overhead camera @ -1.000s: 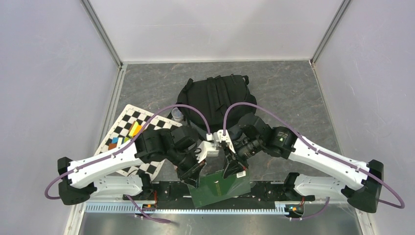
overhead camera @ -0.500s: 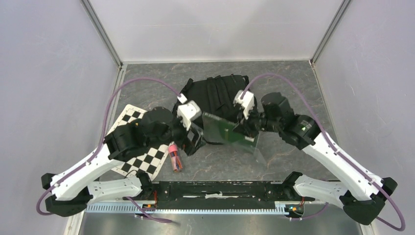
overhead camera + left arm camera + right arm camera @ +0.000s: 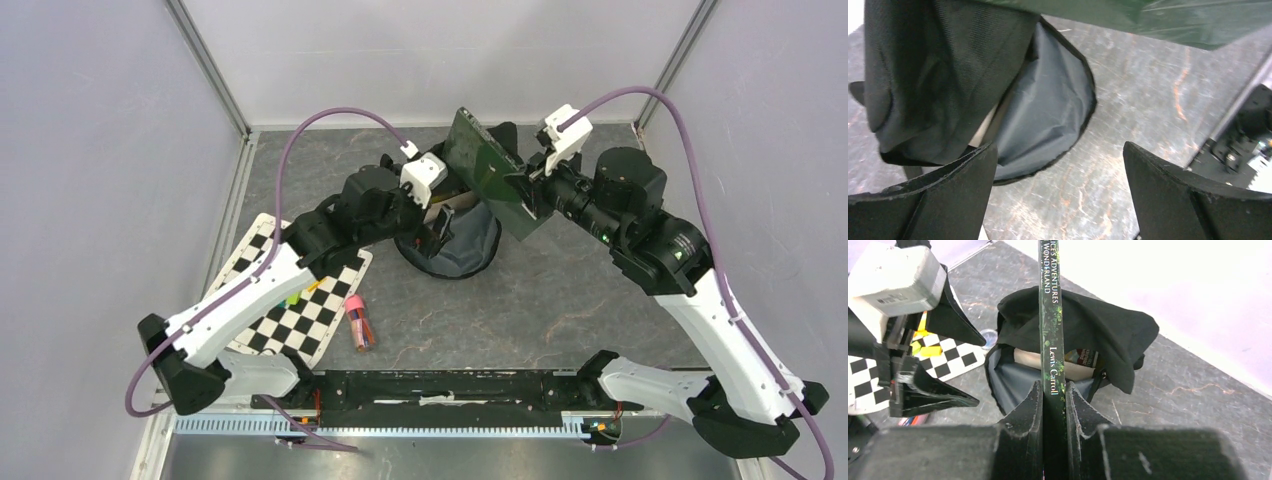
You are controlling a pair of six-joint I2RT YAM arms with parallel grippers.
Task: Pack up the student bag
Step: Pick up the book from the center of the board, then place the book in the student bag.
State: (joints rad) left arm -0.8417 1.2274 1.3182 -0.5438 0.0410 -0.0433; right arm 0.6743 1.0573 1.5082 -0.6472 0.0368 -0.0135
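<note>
Your right end effector [image 3: 1053, 388] is clenched on the green book [image 3: 1050, 315], poised edge-on just above the student bag [image 3: 455, 245], which sits mid-counter [image 3: 580, 290] with its mouth gaping, while your left end effector [image 3: 1059, 146] hangs released beside its rim.

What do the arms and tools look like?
Left arm and right arm: white shells, black joints and bases. A purple cable runs to a white boxy camera on each wrist. The left tool and right tool are black, with two wedge-shaped fingers.
</note>
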